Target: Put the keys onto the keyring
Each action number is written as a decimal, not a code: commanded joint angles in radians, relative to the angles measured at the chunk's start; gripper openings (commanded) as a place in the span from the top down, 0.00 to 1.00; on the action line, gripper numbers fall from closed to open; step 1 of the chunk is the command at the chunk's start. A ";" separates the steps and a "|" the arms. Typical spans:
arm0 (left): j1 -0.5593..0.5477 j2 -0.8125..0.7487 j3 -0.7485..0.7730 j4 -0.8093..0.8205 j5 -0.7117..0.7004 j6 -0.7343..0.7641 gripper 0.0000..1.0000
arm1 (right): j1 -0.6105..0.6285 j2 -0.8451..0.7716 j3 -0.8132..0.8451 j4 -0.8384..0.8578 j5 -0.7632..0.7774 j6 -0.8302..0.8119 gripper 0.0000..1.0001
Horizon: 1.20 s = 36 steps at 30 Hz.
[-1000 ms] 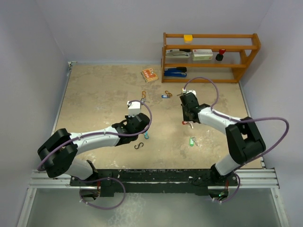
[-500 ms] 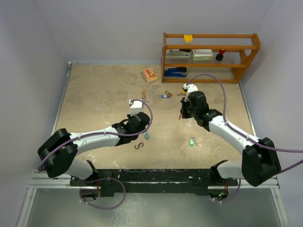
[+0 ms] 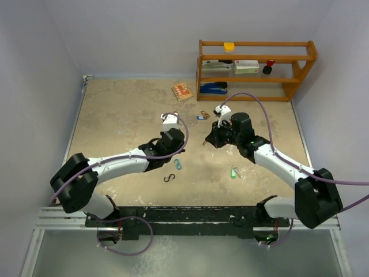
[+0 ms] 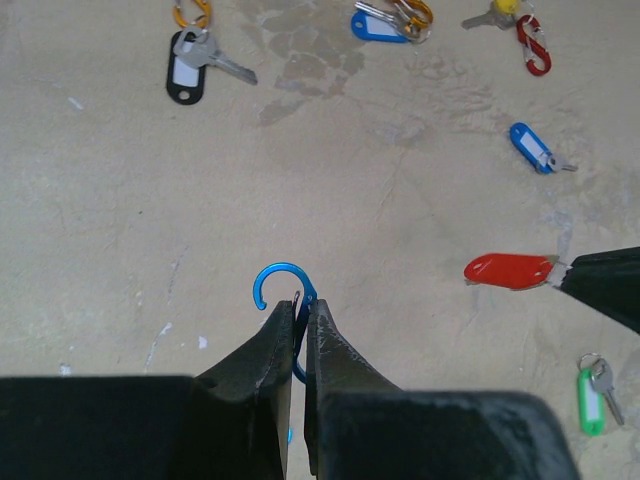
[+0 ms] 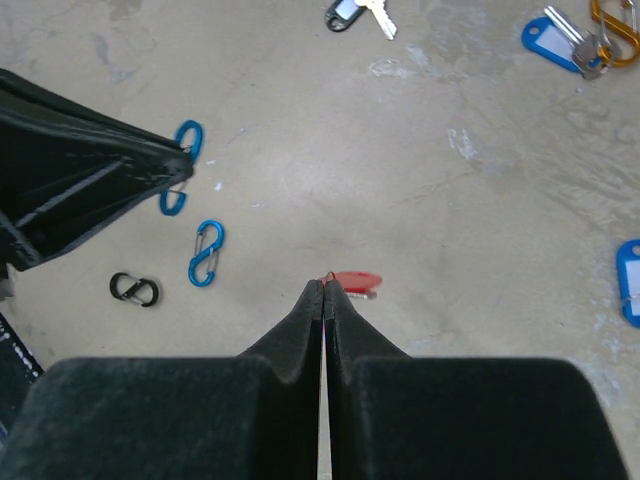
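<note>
My left gripper (image 4: 302, 305) is shut on a blue S-shaped clip (image 4: 283, 290), whose upper hook sticks out above the fingertips. It also shows in the right wrist view (image 5: 186, 160). My right gripper (image 5: 325, 287) is shut on the ring of a red-tagged key (image 5: 355, 283), held above the table just right of the clip. The red tag also shows in the left wrist view (image 4: 508, 270). In the top view the left gripper (image 3: 174, 149) and right gripper (image 3: 209, 142) face each other mid-table. Loose keys lie around: blue-tagged (image 4: 530, 148), green-tagged (image 4: 592, 385).
A second blue clip (image 5: 205, 252) and a black clip (image 5: 134, 290) lie on the table below the left gripper. A blue-tagged key on an orange clip (image 4: 385, 22) and a red clip (image 4: 533, 45) lie farther back. A wooden shelf (image 3: 253, 69) stands at the back right.
My right arm has swung left with the red-tagged key, from the right side toward the left gripper. My left gripper has shifted slightly up and right with the blue clip.
</note>
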 commanded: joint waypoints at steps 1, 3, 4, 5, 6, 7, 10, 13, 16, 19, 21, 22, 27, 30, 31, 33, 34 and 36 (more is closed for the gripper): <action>0.004 0.044 0.074 0.068 0.066 0.021 1.00 | 0.009 -0.011 -0.013 0.089 -0.108 -0.015 1.00; 0.004 0.059 0.094 0.071 0.083 0.021 1.00 | 0.015 -0.010 -0.017 0.099 -0.109 -0.018 1.00; 0.005 0.067 0.102 0.071 0.090 0.019 1.00 | 0.019 -0.009 -0.016 0.103 -0.108 -0.018 1.00; 0.005 0.074 0.109 0.071 0.096 0.019 1.00 | 0.023 -0.008 -0.018 0.106 -0.109 -0.020 1.00; 0.005 0.080 0.115 0.075 0.101 0.018 1.00 | 0.025 -0.007 -0.019 0.110 -0.111 -0.021 1.00; 0.004 0.086 0.120 0.079 0.106 0.018 1.00 | 0.028 -0.004 -0.020 0.113 -0.112 -0.021 1.00; 0.004 0.101 0.128 0.095 0.121 0.016 1.00 | 0.033 0.006 -0.022 0.121 -0.120 -0.026 1.00; 0.004 0.112 0.133 0.116 0.141 0.017 1.00 | 0.037 0.017 -0.021 0.126 -0.125 -0.032 1.00; 0.004 0.119 0.138 0.124 0.151 0.017 1.00 | 0.042 0.026 -0.020 0.126 -0.124 -0.035 1.00; 0.005 0.119 0.142 0.132 0.157 0.019 1.00 | 0.044 0.031 -0.021 0.126 -0.119 -0.039 1.00; 0.004 0.118 0.145 0.134 0.161 0.021 1.00 | 0.046 0.035 -0.021 0.123 -0.119 -0.043 1.00; 0.004 0.120 0.148 0.136 0.163 0.022 1.00 | 0.048 0.037 -0.021 0.123 -0.119 -0.045 1.00; 0.004 0.125 0.156 0.143 0.183 0.024 1.00 | 0.056 0.047 -0.018 0.120 -0.109 -0.052 1.00; 0.004 0.130 0.158 0.147 0.194 0.024 1.00 | 0.060 0.051 -0.015 0.119 -0.107 -0.054 1.00; 0.004 0.131 0.160 0.149 0.196 0.024 1.00 | 0.062 0.053 -0.014 0.120 -0.105 -0.056 1.00; 0.003 0.133 0.160 0.151 0.199 0.024 1.00 | 0.065 0.055 -0.013 0.119 -0.101 -0.055 1.00; 0.003 0.133 0.159 0.152 0.201 0.024 1.00 | 0.065 0.055 -0.014 0.119 -0.100 -0.055 1.00; 0.003 0.133 0.159 0.152 0.204 0.024 1.00 | 0.067 0.055 -0.014 0.121 -0.098 -0.055 1.00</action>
